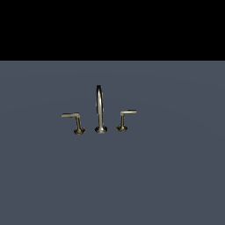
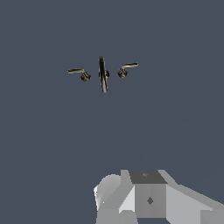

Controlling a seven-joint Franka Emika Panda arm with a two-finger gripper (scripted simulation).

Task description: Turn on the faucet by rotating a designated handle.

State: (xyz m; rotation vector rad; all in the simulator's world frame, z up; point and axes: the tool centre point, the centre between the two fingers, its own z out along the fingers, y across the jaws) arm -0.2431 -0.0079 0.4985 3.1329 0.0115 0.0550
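Though unlabelled, faucet (image 1: 100,110) flanked by 2 levers, handle (image 1: 125,118) shorter.

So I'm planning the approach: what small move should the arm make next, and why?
Probably descend toward the brass L-shaped handle with the shorter bar, on the exterior view's right of the tall arched brass spout. The wrist view shows the faucet set far off and untouched; the gripper is partly visible.

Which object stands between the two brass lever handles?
The tall arched brass spout stands between the shorter-bar brass handle and the longer-bar brass handle, apart from both; both views show it.
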